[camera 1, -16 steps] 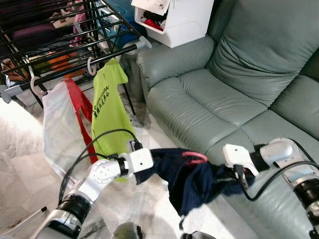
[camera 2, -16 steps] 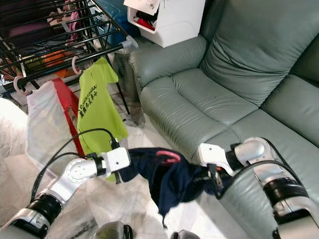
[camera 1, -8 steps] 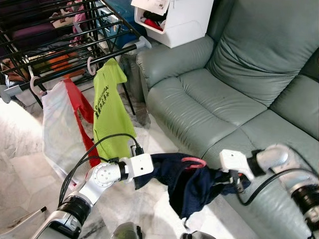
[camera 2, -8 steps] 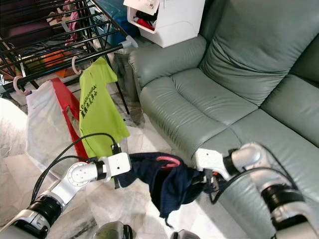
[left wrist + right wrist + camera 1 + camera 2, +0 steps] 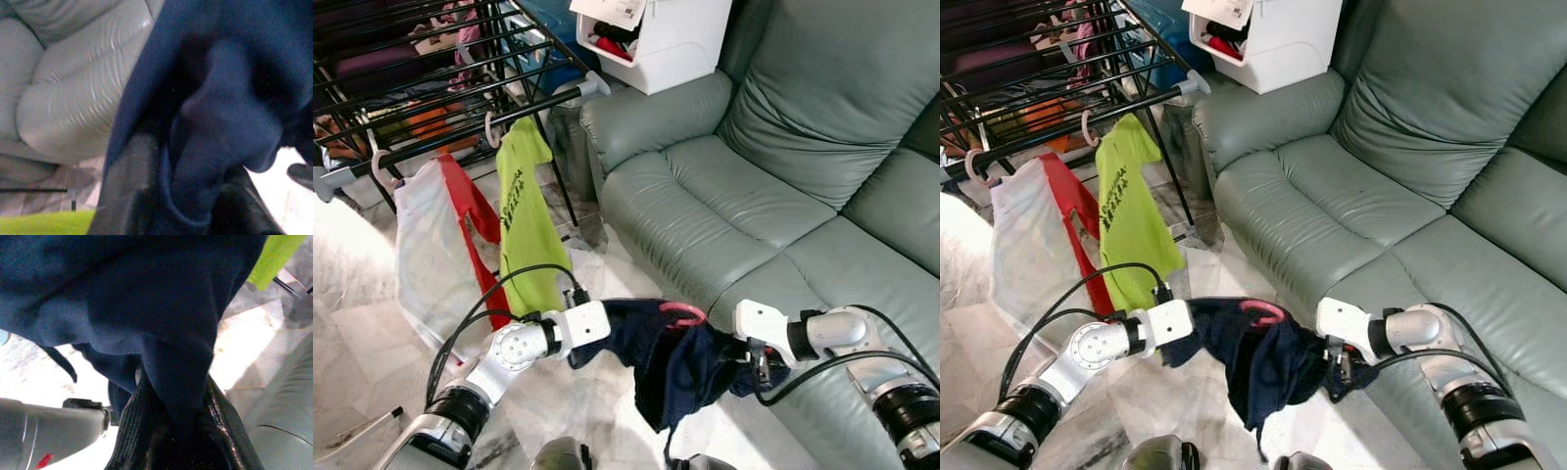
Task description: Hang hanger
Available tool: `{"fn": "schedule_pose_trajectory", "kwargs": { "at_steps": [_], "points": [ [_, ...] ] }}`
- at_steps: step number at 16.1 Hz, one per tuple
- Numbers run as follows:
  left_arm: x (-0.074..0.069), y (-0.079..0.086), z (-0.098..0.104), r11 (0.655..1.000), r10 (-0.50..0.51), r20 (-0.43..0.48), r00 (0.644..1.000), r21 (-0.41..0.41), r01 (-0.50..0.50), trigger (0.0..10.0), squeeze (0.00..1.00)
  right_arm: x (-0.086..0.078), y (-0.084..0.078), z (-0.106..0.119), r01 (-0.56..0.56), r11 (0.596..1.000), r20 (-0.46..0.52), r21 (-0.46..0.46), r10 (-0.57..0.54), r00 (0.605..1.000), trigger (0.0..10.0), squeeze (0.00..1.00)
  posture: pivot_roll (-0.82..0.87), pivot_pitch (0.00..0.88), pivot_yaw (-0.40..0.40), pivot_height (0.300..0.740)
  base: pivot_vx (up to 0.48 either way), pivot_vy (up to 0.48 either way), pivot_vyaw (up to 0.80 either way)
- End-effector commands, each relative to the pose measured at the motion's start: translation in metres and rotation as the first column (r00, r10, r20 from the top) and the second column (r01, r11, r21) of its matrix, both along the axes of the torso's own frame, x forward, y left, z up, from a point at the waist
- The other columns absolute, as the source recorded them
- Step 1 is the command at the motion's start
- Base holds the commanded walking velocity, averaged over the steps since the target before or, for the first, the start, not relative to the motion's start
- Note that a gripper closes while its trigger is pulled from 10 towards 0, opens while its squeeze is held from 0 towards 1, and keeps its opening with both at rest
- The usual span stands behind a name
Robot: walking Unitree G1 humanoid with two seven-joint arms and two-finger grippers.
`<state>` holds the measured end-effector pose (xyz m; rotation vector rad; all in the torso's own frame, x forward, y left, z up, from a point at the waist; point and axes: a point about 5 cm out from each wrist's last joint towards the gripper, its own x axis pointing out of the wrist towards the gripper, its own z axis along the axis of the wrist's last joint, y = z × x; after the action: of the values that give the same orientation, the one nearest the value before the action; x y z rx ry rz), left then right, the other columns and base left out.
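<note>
Navy garment [image 5: 680,367] now sags lower between both closer grippers.

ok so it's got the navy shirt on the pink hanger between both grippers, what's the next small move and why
Probably lift and carry the dark navy shirt toward the black metal drying rack: both the left gripper and right gripper grip cloth low, and the pink plastic hanger's hook sits well below the rail.

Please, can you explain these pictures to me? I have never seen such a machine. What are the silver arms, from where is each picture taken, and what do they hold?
This is a humanoid robot. Two pictures come from cameras in its head, looking down; two come from cameras on its wrists. The left gripper and right gripper each pinch one side of a dark blue garment on a pink hanger. Ahead stands a black drying rack with a green shirt hanging. A grey-green sofa is beside it.
</note>
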<state>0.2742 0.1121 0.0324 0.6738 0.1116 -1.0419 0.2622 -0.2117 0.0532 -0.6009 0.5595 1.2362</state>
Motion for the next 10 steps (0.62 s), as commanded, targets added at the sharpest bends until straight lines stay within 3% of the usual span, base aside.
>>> {"fn": "schedule_pose_trajectory", "kwargs": {
  "at_steps": [1, 3, 5, 8, 9, 10],
  "points": [
    [0.007, 0.002, 0.007, 1.000, 0.019, 0.046, 0.999, -0.012, -0.018, 10.0, 1.00, 0.004, 0.000, 0.001, 0.053, 0.999, 0.043, 0.004, -0.053, 0.998, 0.0, 0.00, -0.09, 0.019, 0.021, 0.740, 0.000, 0.000, 0.00],
    [0.009, 0.005, 0.008, 0.999, 0.054, 0.076, 0.996, -0.007, -0.054, 10.0, 1.00, 0.006, 0.002, -0.003, 0.114, 0.993, 0.066, -0.003, -0.114, 0.991, 0.0, 0.00, -0.09, 0.019, 0.022, 0.740, 0.000, 0.000, 0.00],
    [0.007, 0.011, 0.003, 0.997, 0.082, 0.039, 0.996, 0.010, -0.082, 10.0, 1.00, 0.006, 0.009, -0.011, 0.194, 0.981, 0.070, 0.010, -0.194, 0.978, 0.0, 0.00, -0.09, 0.020, 0.024, 0.740, 0.000, 0.000, 0.00],
    [0.002, 0.021, 0.002, 0.993, 0.120, 0.056, 0.991, -0.016, -0.119, 10.0, 1.00, 0.008, 0.014, -0.025, 0.413, 0.910, 0.078, 0.037, -0.415, 0.907, 0.0, 0.00, -0.09, 0.030, 0.028, 0.740, 0.000, 0.000, 0.00],
    [0.002, 0.026, 0.002, 0.981, 0.192, 0.064, 0.979, -0.041, -0.189, 10.0, 1.00, 0.010, 0.013, -0.027, 0.496, 0.867, 0.093, 0.053, -0.499, 0.862, 0.0, 0.00, -0.09, 0.032, 0.028, 0.740, 0.000, 0.000, 0.00],
    [0.002, 0.029, 0.002, 0.971, 0.234, 0.060, 0.970, -0.063, -0.230, 10.0, 1.00, 0.011, 0.013, -0.027, 0.526, 0.848, 0.107, 0.064, -0.530, 0.842, 0.0, 0.00, -0.09, 0.035, 0.027, 0.740, 0.000, 0.000, 0.00]
  ]
}}
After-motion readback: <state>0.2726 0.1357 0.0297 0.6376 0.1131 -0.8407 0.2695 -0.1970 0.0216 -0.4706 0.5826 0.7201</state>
